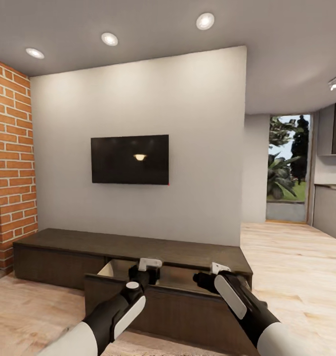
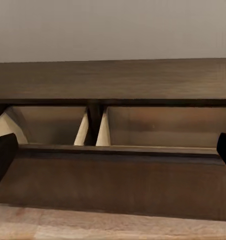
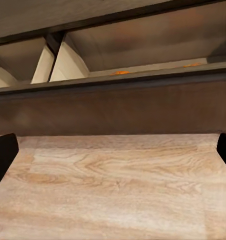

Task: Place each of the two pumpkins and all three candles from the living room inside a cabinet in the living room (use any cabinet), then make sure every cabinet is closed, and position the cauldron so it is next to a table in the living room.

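Note:
The cabinet [image 1: 64, 244] is a long, low, dark brown unit against the grey wall under the TV. The right-hand drawer [image 1: 168, 296] stands pulled out, with pale beige divided insides [image 2: 83, 127]. My left gripper [image 1: 150, 267] hovers open just in front of this drawer, its black fingers [image 2: 2, 155] spread wide and holding nothing. My right gripper [image 1: 218, 271] is beside it to the right, also open and empty, its fingers [image 3: 3, 155] far apart above the plank floor. Small orange slivers [image 3: 121, 72] peek over the drawer's front edge [image 3: 142, 82]; I cannot tell what they are.
A black TV [image 1: 130, 159] hangs on the wall above the cabinet. The red brick chimney [image 1: 10, 158] stands at the left. Light wood floor [image 1: 296, 267] opens to the right toward a glass door [image 1: 288, 168] and grey kitchen units [image 1: 328, 210].

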Robot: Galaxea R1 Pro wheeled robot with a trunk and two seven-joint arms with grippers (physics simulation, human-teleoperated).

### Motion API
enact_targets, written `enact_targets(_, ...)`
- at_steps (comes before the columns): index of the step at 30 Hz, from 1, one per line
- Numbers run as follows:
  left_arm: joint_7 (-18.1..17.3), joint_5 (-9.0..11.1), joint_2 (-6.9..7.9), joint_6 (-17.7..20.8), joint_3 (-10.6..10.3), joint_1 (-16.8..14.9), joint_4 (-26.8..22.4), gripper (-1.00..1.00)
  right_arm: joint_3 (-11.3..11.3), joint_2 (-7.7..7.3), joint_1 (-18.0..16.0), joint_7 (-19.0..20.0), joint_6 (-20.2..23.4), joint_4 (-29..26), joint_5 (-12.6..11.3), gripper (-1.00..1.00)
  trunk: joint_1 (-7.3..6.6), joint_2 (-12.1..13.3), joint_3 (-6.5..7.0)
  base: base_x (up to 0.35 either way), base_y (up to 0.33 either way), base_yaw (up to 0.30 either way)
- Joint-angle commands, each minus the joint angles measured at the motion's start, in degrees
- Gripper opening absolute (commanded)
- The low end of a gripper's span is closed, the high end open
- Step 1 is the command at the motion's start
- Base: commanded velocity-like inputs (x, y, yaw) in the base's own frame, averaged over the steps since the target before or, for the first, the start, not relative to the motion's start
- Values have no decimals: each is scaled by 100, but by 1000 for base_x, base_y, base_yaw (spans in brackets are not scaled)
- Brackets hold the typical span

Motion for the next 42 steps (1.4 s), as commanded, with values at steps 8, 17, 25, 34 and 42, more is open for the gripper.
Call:
enact_targets(8,-64,-207,-29,-745,-273,-2,722,100,663,7,38,-55,-944,556,-64,100,-1,-5,-78,0,0,83)
enact_targets(17,-130,-257,-40,-986,-543,1,900,100,1156,-16,283,-47,-1897,859,-66,100,-1,-5,-96,-130,0,14)
enact_targets(25,-150,-262,-40,-1039,-724,1,910,100,1196,-37,353,-46,-1997,882,-65,100,-1,-5,-87,-98,0,-61)
enact_targets(34,-314,-263,-41,-1042,-772,2,911,100,1210,-38,370,-35,-2008,888,-65,100,-1,-5,-57,-11,-90,-236)
enact_targets(42,-395,-200,-34,-1045,-764,0,912,100,1204,-47,371,3,-2015,939,-70,100,-1,-5,-31,-1,-20,-271)
